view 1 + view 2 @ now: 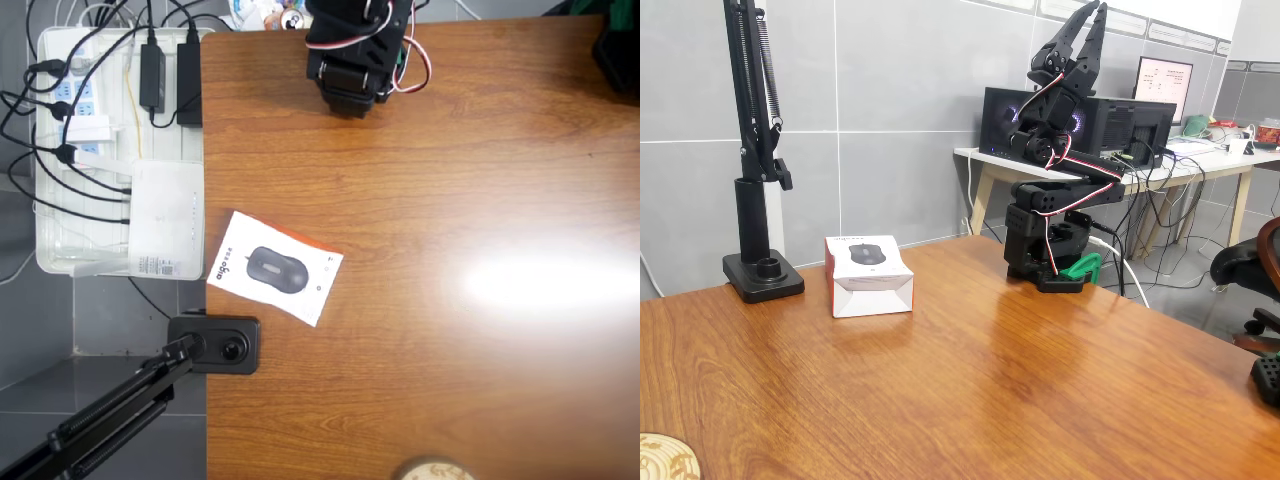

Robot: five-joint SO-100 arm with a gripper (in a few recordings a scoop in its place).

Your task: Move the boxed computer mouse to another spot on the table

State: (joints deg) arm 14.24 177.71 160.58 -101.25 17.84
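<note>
We saw the gripper (1087, 22) raised high above the folded black arm (1055, 215), pointing upward with its fingers slightly parted and holding nothing. Well apart from it, the boxed computer mouse (275, 267) sat on the tabletop (450, 330) near the edge, just beside the black camera stand base (763, 275).

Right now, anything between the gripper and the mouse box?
Nothing visible. The gripper is folded up, pointing upward above the arm's base, and only bare table lies between the base and the mouse box. The camera stand sits beyond the box, off the path.
</note>
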